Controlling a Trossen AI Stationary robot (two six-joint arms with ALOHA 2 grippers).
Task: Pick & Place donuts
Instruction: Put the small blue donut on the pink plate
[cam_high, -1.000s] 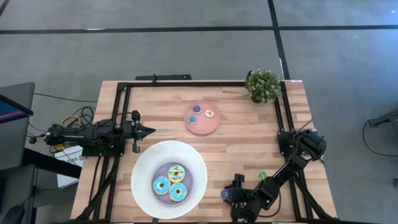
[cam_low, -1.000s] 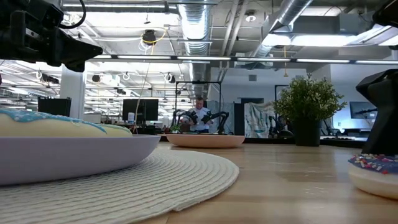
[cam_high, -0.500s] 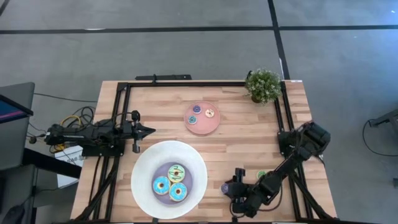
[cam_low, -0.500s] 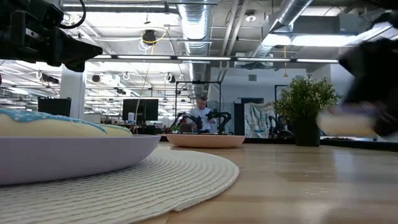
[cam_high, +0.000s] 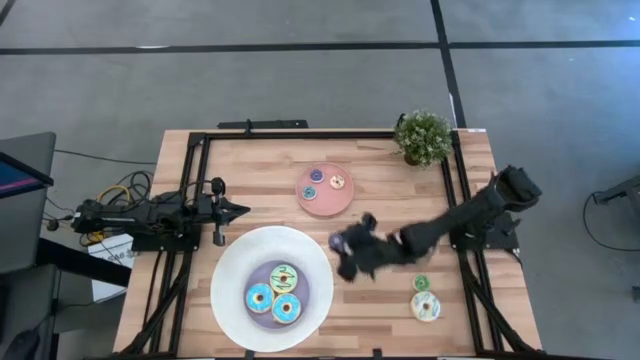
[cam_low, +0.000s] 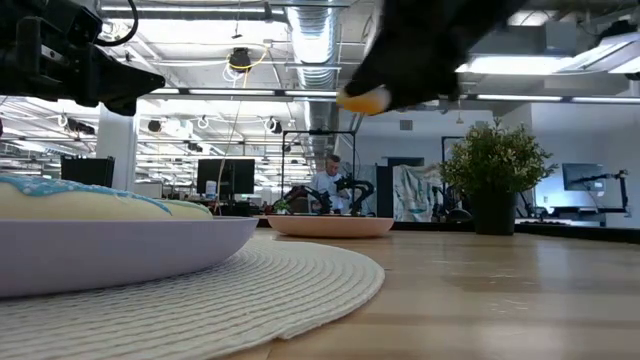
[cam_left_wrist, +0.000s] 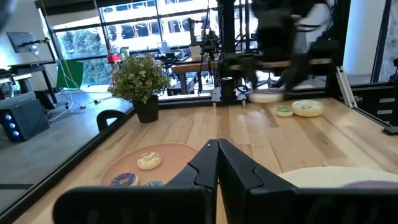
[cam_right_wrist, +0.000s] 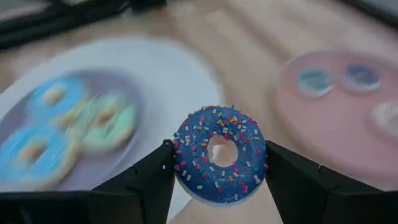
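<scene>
My right gripper (cam_high: 343, 250) hangs above the table by the big white plate's right rim (cam_high: 322, 262), shut on a small dark-blue sprinkled donut (cam_right_wrist: 221, 155). In the low view its pale underside (cam_low: 362, 100) shows high up. Three larger donuts (cam_high: 273, 294) lie flat on the white plate's lavender centre. Three coin-sized donuts (cam_high: 322, 181) lie on the pink plate (cam_high: 324, 203). A small green donut (cam_high: 421, 283) and a white sprinkled donut (cam_high: 426, 306) lie flat on the wood near the right edge. My left gripper (cam_high: 243, 210) waits shut at the table's left side. My right gripper pinches the small dark-blue donut between its two fingers (cam_right_wrist: 155, 177), one on each opposite side of the rim (cam_right_wrist: 181, 155). The arm reaches in from the table's right. The donut is lifted clear, its iced face turned toward the wrist camera.
A potted plant (cam_high: 423, 137) stands at the far right corner. Black frame rails (cam_high: 320, 134) run along the far, left and right sides of the table. Bare wood lies between the two plates and along the near edge right of the white plate.
My right gripper has risen from the near edge with the small dark-blue donut and swung toward the table's left and far side, ending beside the white plate. The donut is lifted clear. The white sprinkled donut, earlier covered by the arm, now shows.
</scene>
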